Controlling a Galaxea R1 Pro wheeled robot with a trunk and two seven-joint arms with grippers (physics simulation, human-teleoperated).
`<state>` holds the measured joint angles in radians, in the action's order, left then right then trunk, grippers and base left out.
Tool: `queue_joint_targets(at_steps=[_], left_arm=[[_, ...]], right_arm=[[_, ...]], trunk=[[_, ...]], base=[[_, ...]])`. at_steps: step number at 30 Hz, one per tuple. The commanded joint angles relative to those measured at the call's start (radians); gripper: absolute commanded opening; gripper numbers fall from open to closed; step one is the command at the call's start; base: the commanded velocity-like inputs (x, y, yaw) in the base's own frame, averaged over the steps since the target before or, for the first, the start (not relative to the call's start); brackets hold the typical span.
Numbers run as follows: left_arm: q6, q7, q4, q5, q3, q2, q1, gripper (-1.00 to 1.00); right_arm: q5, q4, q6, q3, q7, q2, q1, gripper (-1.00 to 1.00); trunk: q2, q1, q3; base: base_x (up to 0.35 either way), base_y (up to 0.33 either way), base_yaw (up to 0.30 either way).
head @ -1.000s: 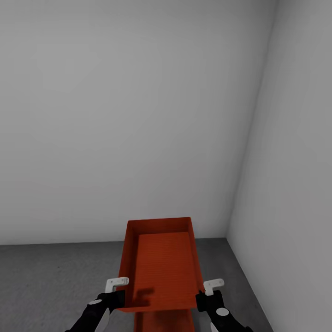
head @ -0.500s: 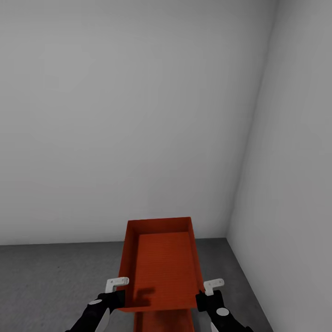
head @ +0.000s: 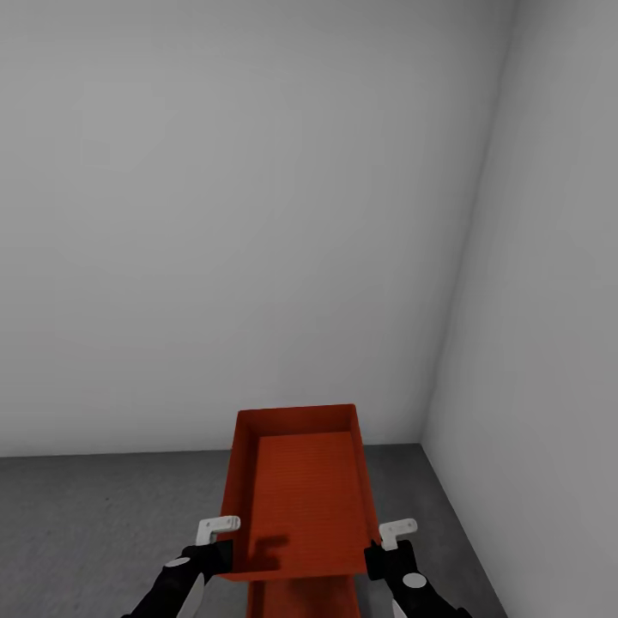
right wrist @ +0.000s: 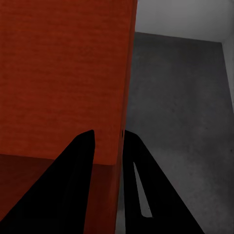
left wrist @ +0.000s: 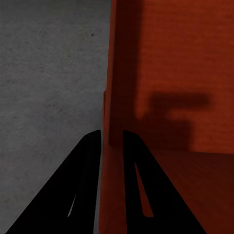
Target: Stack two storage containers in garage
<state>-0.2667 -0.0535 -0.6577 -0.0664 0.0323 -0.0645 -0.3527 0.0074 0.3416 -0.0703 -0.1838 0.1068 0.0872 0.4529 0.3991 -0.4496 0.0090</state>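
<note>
Head view: nothing has moved since before; the top bin (head: pixel 296 489) sits over the lower bin (head: pixel 300 599) in the garage corner, on the floor (head: pixel 103 524); left wrist: the left gripper (left wrist: pixel 112 139) pinches its wall; right wrist: the right gripper (right wrist: pixel 108 139) pinches too; stacking looks nearly done.

Container (head: pixel 296 489) atop 2nd container (head: pixel 300 601).

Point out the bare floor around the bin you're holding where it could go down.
The container is pinched on its side walls by the left gripper and right gripper. A wide bare patch of floor lies to its left, running to the back wall. On the right it is tighter: a narrow strip before the side wall.
</note>
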Motion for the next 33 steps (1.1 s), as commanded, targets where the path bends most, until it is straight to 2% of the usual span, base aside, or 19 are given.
queue_joint_targets(at_steps=[1,21,27,33], left_arm=[[0.076,-0.027,-0.004,0.017,0.009,-0.001,0.0,-1.0],[0.076,-0.026,-0.003,0.017,0.009,-0.001,0.0,-1.0],[0.077,-0.026,-0.003,0.017,0.009,-0.001,0.0,-1.0],[0.078,-0.026,-0.004,0.017,0.009,-0.001,0.0,-1.0]], right_arm=[[-0.006,-0.003,-0.002,-0.013,-0.085,0.025,0.0,-1.0],[-0.006,-0.003,-0.002,-0.014,-0.085,0.025,0.0,-1.0],[-0.006,-0.002,-0.001,-0.014,-0.084,0.026,0.0,-1.0],[-0.006,-0.003,-0.001,-0.014,-0.085,0.026,0.0,-1.0]], trunk=[[0.001,0.0,-0.001],[0.001,0.0,-0.001],[0.001,0.0,-0.001],[0.001,0.0,-0.001]], base=[[0.004,-0.004,0.0],[0.0,0.0,0.022],[0.0,0.0,0.173],[0.0,0.0,0.038]])
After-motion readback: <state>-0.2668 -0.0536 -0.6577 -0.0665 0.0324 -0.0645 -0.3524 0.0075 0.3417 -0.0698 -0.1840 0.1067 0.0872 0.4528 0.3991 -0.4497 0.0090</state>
